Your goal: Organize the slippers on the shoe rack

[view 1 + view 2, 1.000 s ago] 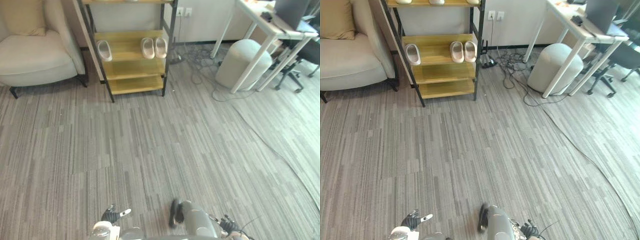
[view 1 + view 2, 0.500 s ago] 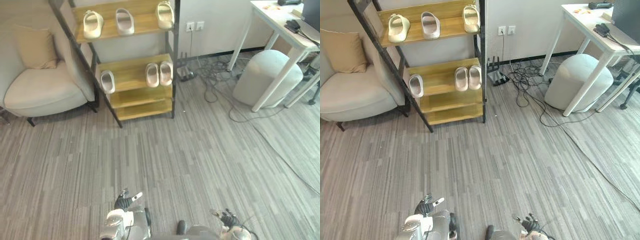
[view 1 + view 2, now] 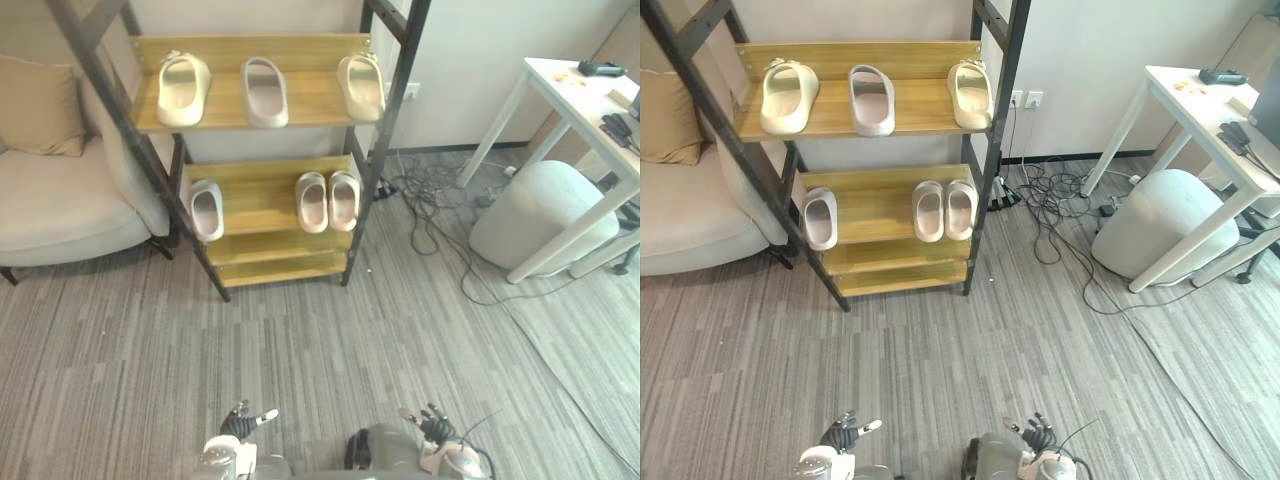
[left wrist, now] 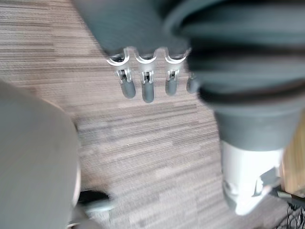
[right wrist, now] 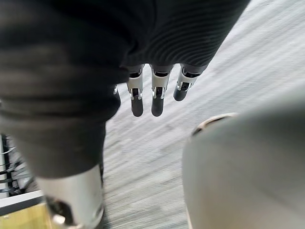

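Both hands hang low and empty in front of the rack [image 3: 256, 198], where the slippers already sit.

The left hand [image 3: 243, 423] and right hand [image 3: 432, 427] show at the near edge of the carpeted floor [image 3: 330, 340], well apart from the rack. In the wrist views the left fingers [image 4: 147, 88] and right fingers [image 5: 157, 100] are straight and loose, with nothing in them. On the rack's top shelf a cream slipper [image 3: 183, 88] lies at the left end, a grey slipper [image 3: 265, 91] in the middle and a second cream slipper [image 3: 361, 86] at the right end. On the shelf below, a single slipper [image 3: 207, 209] lies at the left edge and a pair [image 3: 314, 202] lies side by side near the right edge. An armchair [image 3: 60, 200] stands left of the rack. A white desk [image 3: 580, 100] and a round pouf [image 3: 540, 215] stand to its right, with cables [image 3: 440, 200] on the floor between.
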You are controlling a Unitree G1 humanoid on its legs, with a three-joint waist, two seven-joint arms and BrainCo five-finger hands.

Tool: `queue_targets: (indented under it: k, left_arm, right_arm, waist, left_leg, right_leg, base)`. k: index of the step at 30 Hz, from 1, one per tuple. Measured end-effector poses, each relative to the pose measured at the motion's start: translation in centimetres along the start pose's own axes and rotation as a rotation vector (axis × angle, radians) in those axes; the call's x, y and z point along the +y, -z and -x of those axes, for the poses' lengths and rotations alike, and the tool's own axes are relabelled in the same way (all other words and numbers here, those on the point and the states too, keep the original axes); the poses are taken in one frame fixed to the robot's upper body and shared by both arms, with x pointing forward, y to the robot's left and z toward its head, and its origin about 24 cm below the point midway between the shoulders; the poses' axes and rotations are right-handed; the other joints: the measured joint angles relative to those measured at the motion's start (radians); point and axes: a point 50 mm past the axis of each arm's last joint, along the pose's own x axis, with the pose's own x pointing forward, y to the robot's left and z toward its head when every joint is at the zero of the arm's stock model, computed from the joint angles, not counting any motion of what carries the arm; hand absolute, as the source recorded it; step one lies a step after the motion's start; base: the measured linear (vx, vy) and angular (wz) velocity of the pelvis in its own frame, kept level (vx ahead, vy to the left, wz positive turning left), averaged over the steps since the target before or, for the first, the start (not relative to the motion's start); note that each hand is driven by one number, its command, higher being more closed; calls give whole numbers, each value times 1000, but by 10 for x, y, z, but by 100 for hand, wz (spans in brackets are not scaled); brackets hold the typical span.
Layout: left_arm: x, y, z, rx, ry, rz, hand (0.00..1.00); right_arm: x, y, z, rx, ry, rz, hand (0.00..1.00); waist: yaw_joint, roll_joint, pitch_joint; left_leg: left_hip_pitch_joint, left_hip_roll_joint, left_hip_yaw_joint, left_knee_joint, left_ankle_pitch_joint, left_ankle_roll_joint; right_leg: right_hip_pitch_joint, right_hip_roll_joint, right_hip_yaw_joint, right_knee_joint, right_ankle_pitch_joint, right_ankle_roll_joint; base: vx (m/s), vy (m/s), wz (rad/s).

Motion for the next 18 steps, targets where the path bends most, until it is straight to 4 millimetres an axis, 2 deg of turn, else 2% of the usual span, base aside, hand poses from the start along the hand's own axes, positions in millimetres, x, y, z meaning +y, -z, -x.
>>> queue_targets:
  k: [1, 2, 3, 4, 5, 6, 7, 9, 10, 11, 12, 13, 14, 15, 17, 18]
  left_arm:
    - [-1, 1, 0, 3, 1, 3, 0]
    - [-4, 1, 0, 3, 5, 16, 0]
    - [-7, -2, 0, -4, 13, 21, 0]
    - [-15, -9, -2, -23, 30, 40, 0]
    - [-16, -12, -2, -31, 29, 61, 0]
    - [-17, -11, -1, -38, 23, 89, 0]
    - [-16, -12, -2, -43, 19, 84, 0]
    - [-18, -14, -2, -51, 22, 84, 0]
    - [-20, -19, -2, -67, 32, 71, 0]
    - [-21, -19, -2, -68, 37, 62, 0]
    - [-22, -22, -3, -76, 43, 43, 0]
    - [-26, -23, -3, -79, 58, 21, 0]
    - [-27, -22, -3, -77, 61, 15, 0]
    - [-26, -23, -3, -80, 60, 6, 0]
    - [-10, -22, -4, -72, 27, -21, 0]
    - [-7, -22, -4, -71, 22, -29, 0]
  right_arm:
    - [-1, 0, 0, -1, 4, -7, 0]
    - [-7, -6, -2, -10, 18, -4, 0]
    - [-11, -7, -3, -5, 27, 2, 0]
    - [-17, -8, -3, 1, 27, 5, 0]
    - [-19, -7, -2, 10, 28, 4, 0]
    - [-21, -3, -1, 21, 37, -7, 0]
    - [-18, 0, 0, 19, 31, -21, 0]
    - [-15, -1, 0, 15, 26, -38, 0]
    - [-10, 0, -1, 14, 21, -45, 0]
    - [-10, 0, -1, 12, 22, -45, 0]
    - [-9, -1, -1, 9, 28, -46, 0]
    - [-12, 0, 0, 10, 37, -44, 0]
    - [-12, -1, -1, 10, 40, -41, 0]
    - [-12, 0, -1, 15, 43, -40, 0]
    - [0, 12, 3, 44, 21, -58, 0]
    - [1, 14, 3, 49, 17, -61, 0]
  waist:
    - [-4, -1, -1]
    - [-2, 21, -11]
    - [-2, 36, -14]
    - [2, 68, 5]
    - [9, 80, 13]
    - [13, 82, 16]
    - [13, 80, 18]
    - [13, 77, 18]
    - [13, 74, 18]
    - [14, 74, 18]
    - [13, 72, 19]
    - [12, 80, 15]
    - [12, 85, 15]
    - [13, 72, 18]
    - [10, 1, -6]
    - [10, -12, -5]
  left_leg:
    - [7, 6, -14, 11, -16, -22]
    - [-6, 40, -37, 69, -27, -36]
    - [-58, 60, -45, 175, -24, -45]
    - [-151, 92, -52, 384, 7, -96]
    - [-185, 112, -52, 472, 28, -115]
    - [-221, 147, -23, 582, 27, -112]
    - [-249, 165, 30, 622, 23, -105]
    - [-283, 166, 73, 606, 18, -97]
    - [-321, 143, 92, 500, 18, -97]
    - [-327, 135, 93, 464, 19, -96]
    - [-339, 100, 88, 308, 32, -92]
    - [-332, 68, 67, 123, 135, -85]
    - [-331, 67, 62, 87, 178, -80]
    - [-320, 56, 61, 77, 222, -37]
    - [-299, 13, 75, 43, 205, -19]
    - [-294, 1, 78, 44, 193, -14]
  right_leg:
    - [2, 2, 1, 11, 41, -20]
    - [13, 16, -26, 32, 8, -38]
    - [36, 20, -50, 9, 0, -50]
    - [104, 35, -85, -36, -5, -70]
    - [138, 42, -96, -53, -11, -78]
    - [205, 49, -115, -90, -19, -90]
    - [279, 46, -123, -141, -20, -92]
    - [323, 38, -125, -183, -20, -92]
    - [354, 24, -127, -213, -19, -90]
    - [357, 21, -127, -218, -19, -86]
    - [368, 7, -126, -230, -20, -73]
    - [378, 11, -121, -246, -22, -52]
    - [380, 20, -115, -249, -25, -43]
    - [388, 19, -95, -251, -33, -26]
    - [382, -27, -75, -234, -62, 12]
    - [376, -40, -73, -212, -75, 18]
  base:
    - [504, -299, 69]
    - [381, -232, 52]
    - [555, -325, 69]
    - [352, -196, 60]
    - [412, -214, 51]
    - [445, -201, 30]
    - [419, -177, 21]
    - [281, -57, 9]
    - [224, 27, 3]
    - [244, 92, 0]
    - [177, 139, -3]
    - [175, 167, -6]
    - [138, 152, -16]
    - [158, 125, -18]
    - [251, 143, -10]
    - [194, 124, -4]
